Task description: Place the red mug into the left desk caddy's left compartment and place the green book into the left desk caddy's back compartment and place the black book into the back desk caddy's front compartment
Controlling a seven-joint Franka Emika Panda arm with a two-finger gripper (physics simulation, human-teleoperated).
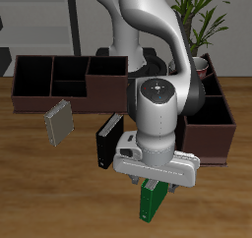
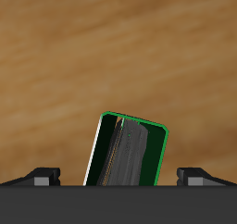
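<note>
The green book (image 1: 149, 203) stands on edge on the wooden table near the front edge. My gripper (image 1: 153, 187) is right above it, open. In the wrist view the green book (image 2: 128, 154) stands between the two fingers (image 2: 43, 177), which are wide apart and do not touch it; the gripper (image 2: 120, 178) is centred over it. The black book (image 1: 107, 141) stands upright farther back. The red mug (image 1: 201, 66) shows at the back, partly hidden behind my arm. The left desk caddy (image 1: 215, 134) is dark brown, beside my arm.
A grey book (image 1: 57, 124) stands tilted on the table in front of a long dark caddy (image 1: 49, 78) with several compartments at the back. A potted plant (image 1: 202, 11) stands behind the table.
</note>
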